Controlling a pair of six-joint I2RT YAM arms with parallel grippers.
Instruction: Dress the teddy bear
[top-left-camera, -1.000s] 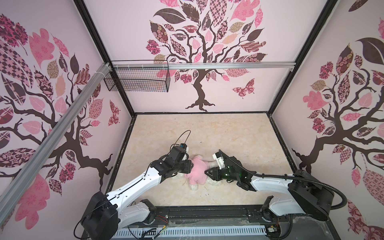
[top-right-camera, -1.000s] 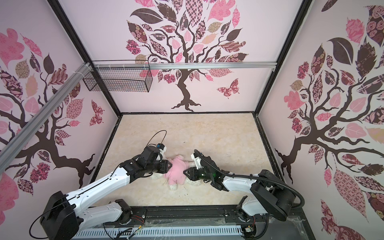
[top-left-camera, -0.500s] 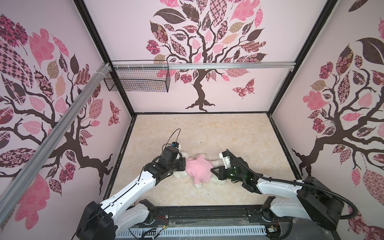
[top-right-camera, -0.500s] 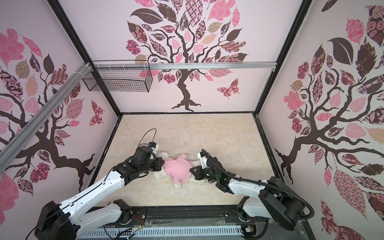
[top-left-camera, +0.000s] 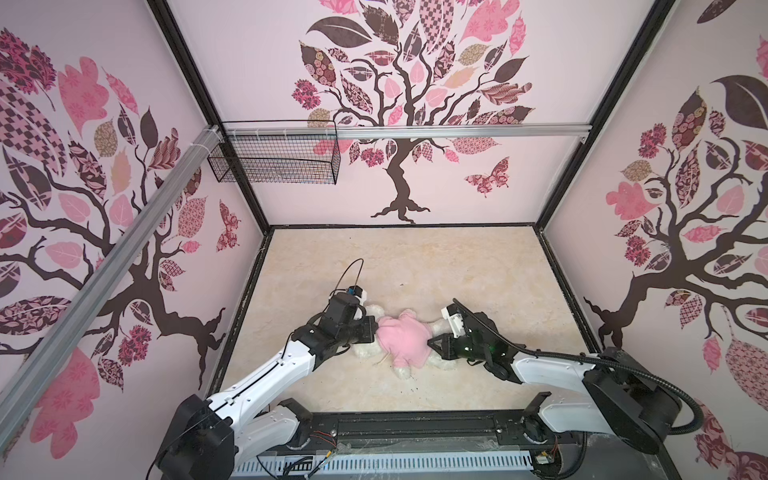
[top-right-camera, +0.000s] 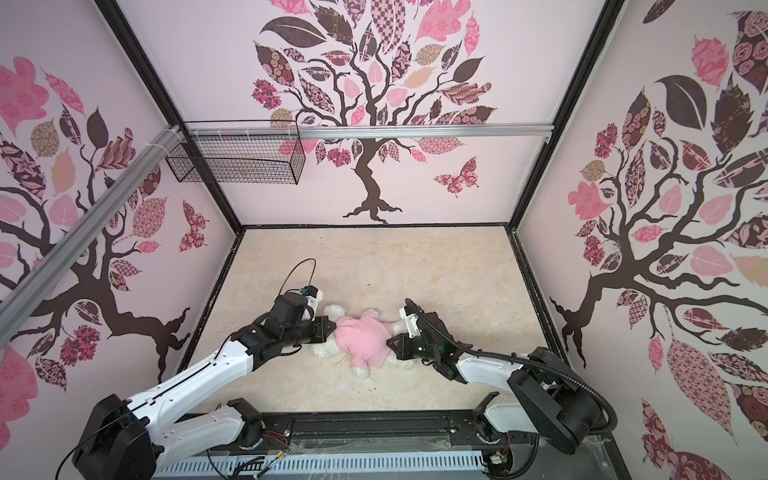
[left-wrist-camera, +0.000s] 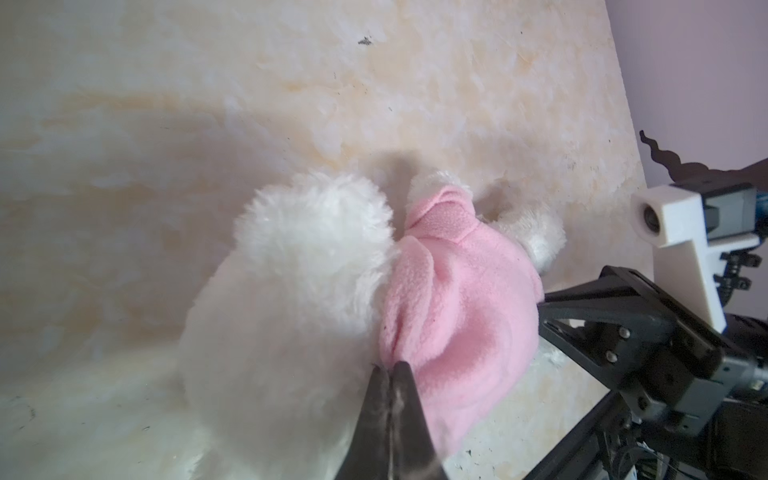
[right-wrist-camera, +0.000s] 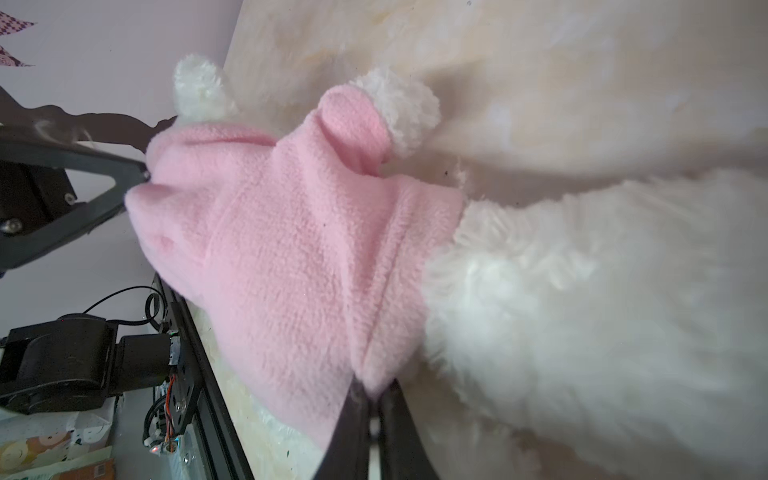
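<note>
At the teddy bear's (top-left-camera: 363, 353) (top-right-camera: 322, 351) (left-wrist-camera: 291, 291) (right-wrist-camera: 582, 311) head end, my left gripper (top-left-camera: 376, 328) (top-right-camera: 332, 328) (left-wrist-camera: 388, 368) is clenched on the pink shirt (top-left-camera: 403, 336) (top-right-camera: 363, 338) (left-wrist-camera: 457, 291) (right-wrist-camera: 291, 249). The tips pinch a fold of fleece at the neck edge, right against the white fur. The left wrist view shows the jaws pressed together w/ fabric btwn them.

At the bear's leg end, my right gripper (top-left-camera: 430, 343) (top-right-camera: 388, 343) (right-wrist-camera: 374, 388) grips the shirt's hem. A ridge of pink fleece runs down into the tips, w/ only a sliver of gap btwn the fingers.

The bear lies flat on the table (top-left-camera: 415, 257) (top-right-camera: 374, 257), stretched lengthwise btwn both grippers. Its head is toward my left arm and its legs toward my right. The shirt covers the torso; head, ear and legs show bare white in both top views. One white paw (right-wrist-camera: 411, 108) pokes out of a sleeve on the bear's far flank. Another paw (top-left-camera: 401, 372) shows at the near flank, just past the shirt edge.

The front rail (top-left-camera: 415, 428) runs near the bear's near flank, parallel to the body. The wire basket (top-left-camera: 274, 162) hangs well apart from the bear, high beyond its far flank, toward the head end.
</note>
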